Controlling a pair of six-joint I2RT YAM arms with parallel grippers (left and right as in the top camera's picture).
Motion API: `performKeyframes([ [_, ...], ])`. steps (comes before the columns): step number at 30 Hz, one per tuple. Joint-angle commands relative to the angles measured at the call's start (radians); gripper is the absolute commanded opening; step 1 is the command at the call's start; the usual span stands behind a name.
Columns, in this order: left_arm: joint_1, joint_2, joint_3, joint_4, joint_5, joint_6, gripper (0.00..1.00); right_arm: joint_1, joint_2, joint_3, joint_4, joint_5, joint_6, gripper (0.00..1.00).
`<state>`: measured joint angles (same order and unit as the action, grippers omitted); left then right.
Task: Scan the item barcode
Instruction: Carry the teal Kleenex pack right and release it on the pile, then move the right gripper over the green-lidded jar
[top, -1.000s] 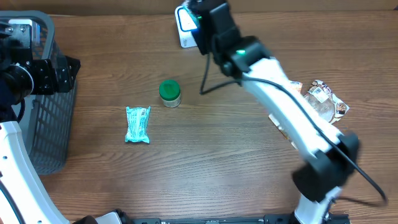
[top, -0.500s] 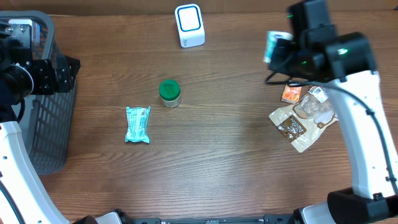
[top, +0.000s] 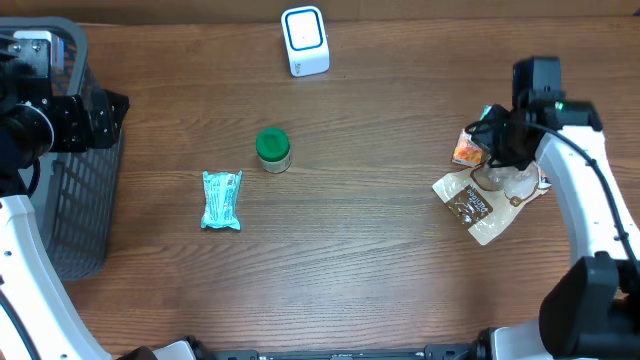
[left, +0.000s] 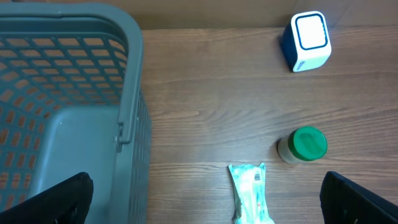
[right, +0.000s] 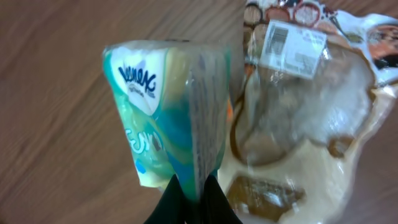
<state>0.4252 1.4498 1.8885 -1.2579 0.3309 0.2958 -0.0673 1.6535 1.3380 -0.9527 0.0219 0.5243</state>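
1. A wooden table (top: 360, 260) is carrying scattered goods, with a grey basket (top: 70, 230) sitting at its left edge.
2. A white-and-blue scanner (top: 305, 40) is standing at the far edge, while a green-lidded jar (top: 272, 149) and a teal packet (top: 222, 200) are resting nearer the middle.
3. A clear snack bag (top: 480, 205) is lying at right, with an orange packet (top: 467, 151) just beside it.

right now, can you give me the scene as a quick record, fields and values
right gripper: shut on tissue pack, held above the snack bags
left gripper: open, empty, over the basket rim
scanner: far edge of table, well away from the tissue pack
loose items: green-lid jar and teal packet, mid-table, not touching
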Motion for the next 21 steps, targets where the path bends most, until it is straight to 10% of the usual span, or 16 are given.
performKeyframes([
  [1, -0.006, 0.002, -0.002, 0.002, 0.016, 0.019, 1.00, -0.024, -0.013, -0.102, 0.103, -0.033, 0.022, 0.06],
  [10, -0.007, 0.002, -0.002, 0.001, 0.016, 0.019, 1.00, -0.024, -0.013, -0.266, 0.261, -0.053, 0.019, 0.28],
  [14, -0.007, 0.002, -0.002, 0.001, 0.016, 0.019, 1.00, -0.024, -0.013, -0.286, 0.250, -0.051, 0.019, 0.62],
  [21, -0.007, 0.002, -0.002, 0.001, 0.016, 0.019, 1.00, 0.018, -0.046, -0.125, 0.067, -0.123, -0.141, 0.66],
])
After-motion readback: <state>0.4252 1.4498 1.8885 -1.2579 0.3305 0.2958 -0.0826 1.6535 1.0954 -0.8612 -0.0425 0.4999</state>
